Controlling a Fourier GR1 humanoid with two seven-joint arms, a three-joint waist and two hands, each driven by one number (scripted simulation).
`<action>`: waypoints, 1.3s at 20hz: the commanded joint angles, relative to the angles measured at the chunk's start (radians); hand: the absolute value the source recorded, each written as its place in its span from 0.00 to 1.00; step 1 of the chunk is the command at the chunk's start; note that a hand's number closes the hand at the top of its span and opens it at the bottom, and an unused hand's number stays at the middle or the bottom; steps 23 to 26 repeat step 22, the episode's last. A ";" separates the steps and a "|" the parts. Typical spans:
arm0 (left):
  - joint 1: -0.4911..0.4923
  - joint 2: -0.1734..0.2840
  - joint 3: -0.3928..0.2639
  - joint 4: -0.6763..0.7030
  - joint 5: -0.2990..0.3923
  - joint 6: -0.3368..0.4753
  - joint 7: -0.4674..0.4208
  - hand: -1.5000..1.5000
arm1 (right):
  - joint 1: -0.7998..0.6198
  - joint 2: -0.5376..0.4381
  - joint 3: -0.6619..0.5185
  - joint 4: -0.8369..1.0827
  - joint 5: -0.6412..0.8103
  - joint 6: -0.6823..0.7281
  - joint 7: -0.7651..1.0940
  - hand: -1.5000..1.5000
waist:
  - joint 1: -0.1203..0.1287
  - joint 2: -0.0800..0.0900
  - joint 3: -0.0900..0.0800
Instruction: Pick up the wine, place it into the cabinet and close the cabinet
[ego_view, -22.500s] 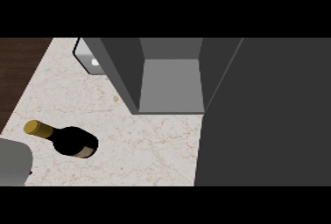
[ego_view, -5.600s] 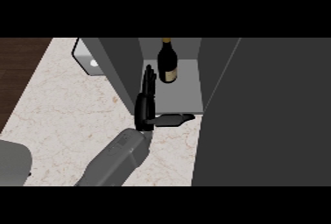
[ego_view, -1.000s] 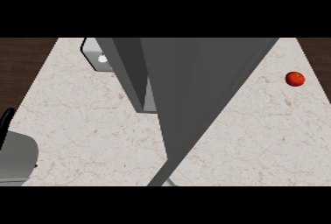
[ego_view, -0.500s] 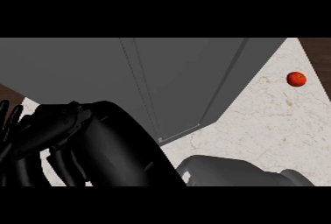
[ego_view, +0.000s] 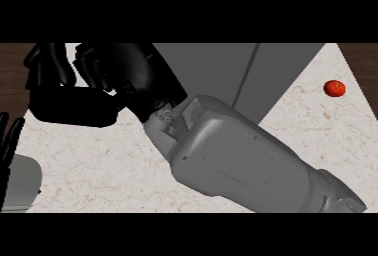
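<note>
The grey cabinet (ego_view: 221, 70) stands at the top middle, its front showing as flat panels with one seam, so it looks closed. No wine bottle shows anywhere. My right forearm (ego_view: 244, 160) crosses the view from the lower right. Its black right hand (ego_view: 111, 80) is close to the camera at the upper left, in front of the cabinet's left side, with the fingers (ego_view: 48, 67) curled and nothing visible in them. My left hand (ego_view: 9, 145) rests at the left edge, fingers straight and pointing up.
A small red round fruit (ego_view: 334, 88) lies on the pale marble counter (ego_view: 317, 135) at the right. Dark wood shows past the counter's edges at the top corners. The right arm hides much of the counter's middle.
The right hand has risen from the lower left to the upper left, and its forearm now spans the view. The cabinet front still shows flat.
</note>
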 joint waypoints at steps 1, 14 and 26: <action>-0.013 -0.022 0.011 -0.011 -0.023 0.015 0.029 0.00 | -0.048 0.006 -0.012 0.137 -0.033 -0.010 -0.058 1.00 | -0.003 -0.002 0.001; -0.020 -0.049 0.005 -0.032 -0.052 0.014 0.059 0.00 | -0.020 -0.100 -0.166 0.379 -0.015 0.188 -0.288 1.00 | -0.002 0.005 0.001; -0.057 -0.043 0.032 -0.015 -0.041 0.011 0.078 0.00 | -0.002 -0.127 -0.164 0.414 -0.001 0.228 -0.333 1.00 | -0.003 0.006 0.001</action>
